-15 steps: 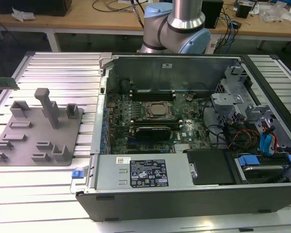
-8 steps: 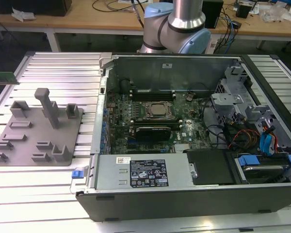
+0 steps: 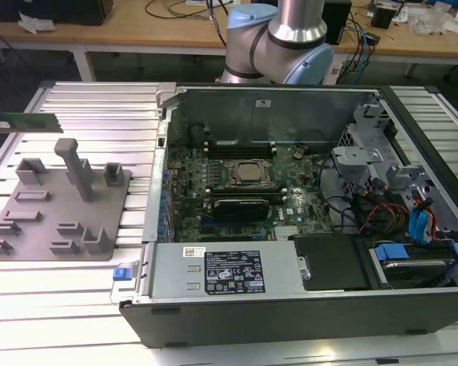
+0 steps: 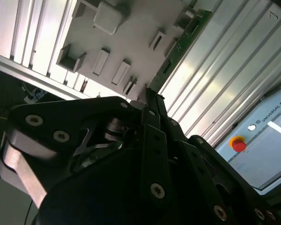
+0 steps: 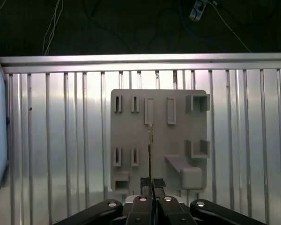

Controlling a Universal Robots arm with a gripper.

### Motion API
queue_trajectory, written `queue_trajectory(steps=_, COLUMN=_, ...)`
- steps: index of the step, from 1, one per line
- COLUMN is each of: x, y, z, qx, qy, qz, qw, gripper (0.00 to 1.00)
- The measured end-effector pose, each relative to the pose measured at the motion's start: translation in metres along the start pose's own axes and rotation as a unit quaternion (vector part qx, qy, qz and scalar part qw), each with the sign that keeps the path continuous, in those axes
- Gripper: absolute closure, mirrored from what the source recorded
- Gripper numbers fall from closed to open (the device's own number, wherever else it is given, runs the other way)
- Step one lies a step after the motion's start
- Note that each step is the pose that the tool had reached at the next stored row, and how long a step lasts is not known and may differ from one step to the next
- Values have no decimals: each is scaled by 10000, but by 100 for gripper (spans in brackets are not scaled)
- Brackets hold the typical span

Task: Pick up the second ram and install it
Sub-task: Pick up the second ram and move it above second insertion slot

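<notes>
The second ram is a slim green stick hanging level in the air above the slatted table at the exterior view's left, over the far end of the grey fixture plate. In the second wrist view my gripper is shut on the middle part of the ram, which juts out past the fingertips over the fixture plate. The first wrist view shows the ram edge-on as a thin line rising from the shut gripper above the fixture plate. The open computer case lies to the exterior view's right.
Inside the case are the CPU socket, dark memory slots behind it and a black expansion card. Upright grey blocks rise from the fixture. The arm's base stands behind the case. A pendant with a red button lies on the table.
</notes>
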State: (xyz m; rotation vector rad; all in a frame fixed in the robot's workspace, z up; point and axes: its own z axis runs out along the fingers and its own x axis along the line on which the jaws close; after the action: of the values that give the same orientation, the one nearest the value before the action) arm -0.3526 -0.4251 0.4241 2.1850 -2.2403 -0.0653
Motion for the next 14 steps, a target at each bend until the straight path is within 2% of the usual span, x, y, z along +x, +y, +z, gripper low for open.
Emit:
queue_trajectory(steps=3, x=-3, y=-136, z=-5, qx=0, qy=0, qz=0, qw=10000, gripper=91)
queue_trajectory(steps=4, x=-6, y=-222, z=-8, qx=0, qy=0, qz=0, qw=10000, gripper=91)
queue_trajectory(steps=9, x=-14, y=-541, z=-21, qx=-1, qy=1, qz=0, qw=10000, gripper=91)
queue_trajectory(steps=11, x=-15, y=-612, z=-23, qx=0, qy=0, qz=0, qw=10000, gripper=91)
queue_trajectory(steps=14, x=-20, y=-805, z=-30, qx=0, qy=0, qz=-1, qw=10000, gripper=91)
